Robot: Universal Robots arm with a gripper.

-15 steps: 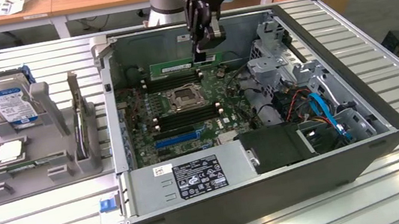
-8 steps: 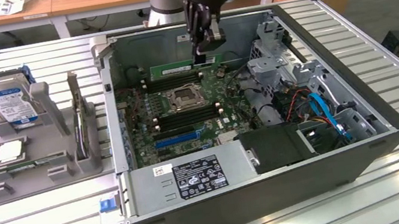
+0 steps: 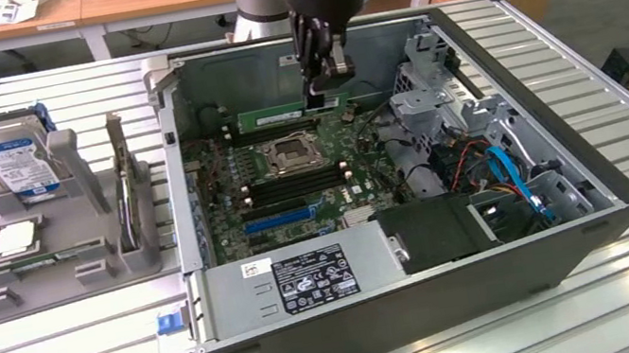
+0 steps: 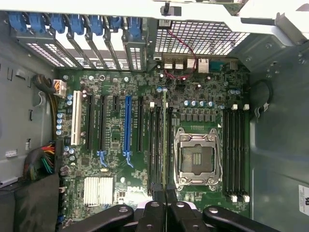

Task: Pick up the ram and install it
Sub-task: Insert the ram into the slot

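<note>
The ram [image 3: 276, 110] is a thin green stick held on edge inside the open computer case [image 3: 439, 309]. My gripper [image 3: 327, 96] is shut on one end of it. It hangs lengthwise well above the black memory slots [image 3: 281, 130] on the near side of the empty CPU socket [image 3: 290, 152]. In the wrist view the ram [image 4: 164, 135] shows edge-on as a thin line running out from between my fingertips [image 4: 165, 193], lined up with the memory slots [image 4: 157, 145] beside the CPU socket [image 4: 198, 159]. It does not touch a slot.
A grey holder [image 3: 49, 269] at the exterior view's left carries a hard drive [image 3: 15, 159] and a square silver chip [image 3: 18, 238]. Inside the case are the power supply [image 3: 306, 279], a metal drive cage [image 3: 444, 107], cables [image 3: 506, 173] and a blue slot [image 3: 277, 219].
</note>
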